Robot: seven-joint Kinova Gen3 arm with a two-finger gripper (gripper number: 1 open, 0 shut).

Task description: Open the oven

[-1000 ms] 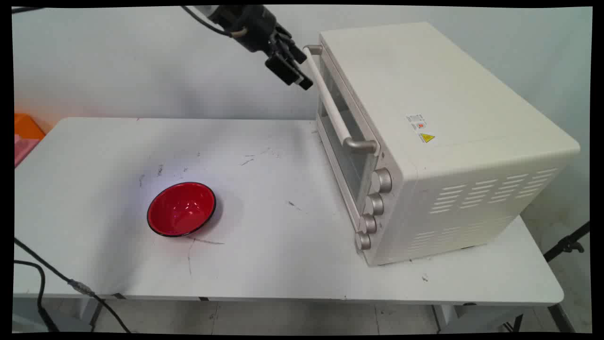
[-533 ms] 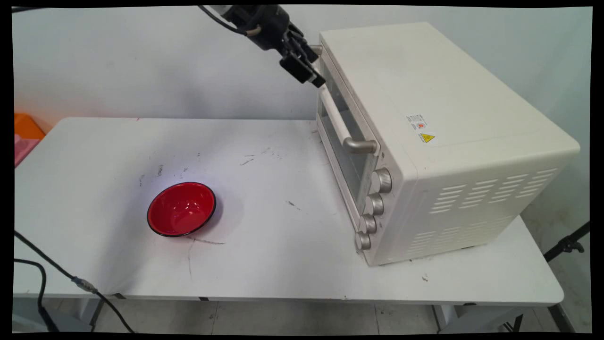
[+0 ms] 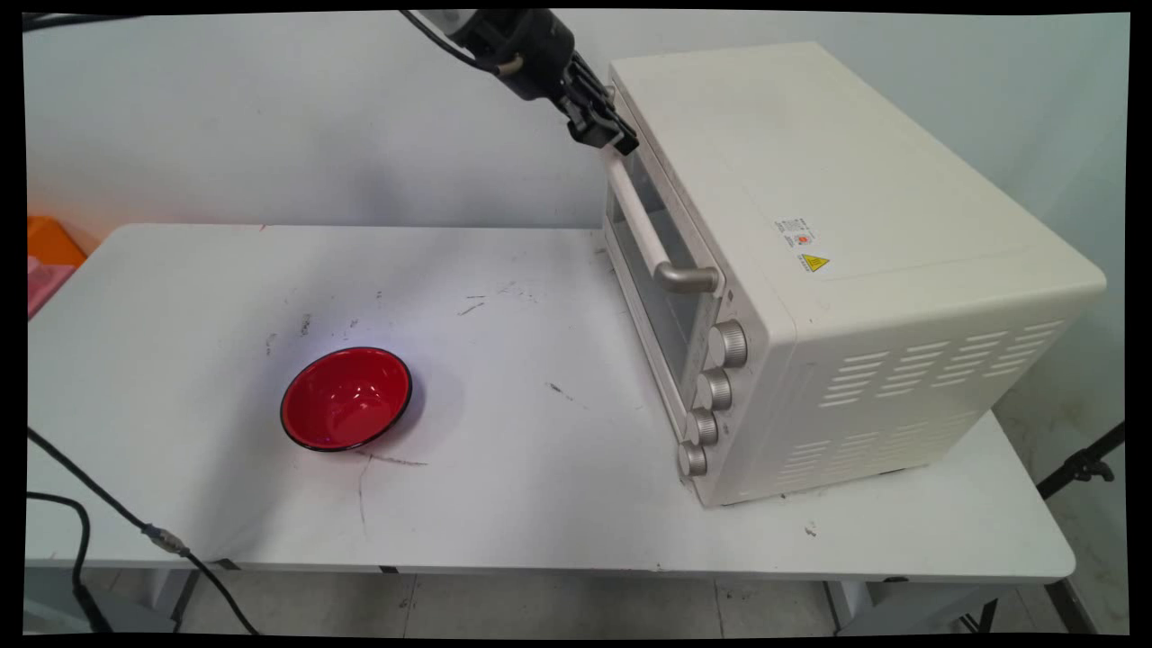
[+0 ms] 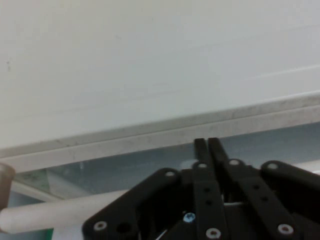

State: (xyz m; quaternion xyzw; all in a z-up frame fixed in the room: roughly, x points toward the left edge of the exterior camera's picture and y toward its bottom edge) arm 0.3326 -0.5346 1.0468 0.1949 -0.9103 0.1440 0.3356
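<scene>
A cream toaster oven (image 3: 837,270) stands on the right of the white table (image 3: 504,504), its glass door closed. My black gripper (image 3: 624,144) comes down from the top edge and reaches over the cream bar handle (image 3: 643,220) near its far end. In the hand view the two fingers (image 4: 201,148) are pressed together with nothing between them, their tips at the seam between the door's top edge and the oven top (image 4: 150,65). The handle (image 4: 50,212) runs below the gripper (image 4: 206,144).
A red bowl with a black rim (image 3: 346,398) sits empty on the table's left half, far from the gripper. Several knobs (image 3: 715,389) line the oven's near front. Black cables (image 3: 99,522) hang at the table's near left corner. An orange box (image 3: 49,243) sits at the left edge.
The gripper has moved right and slightly down, from open air left of the oven door to over the handle near its far end. Bowl and oven have not moved.
</scene>
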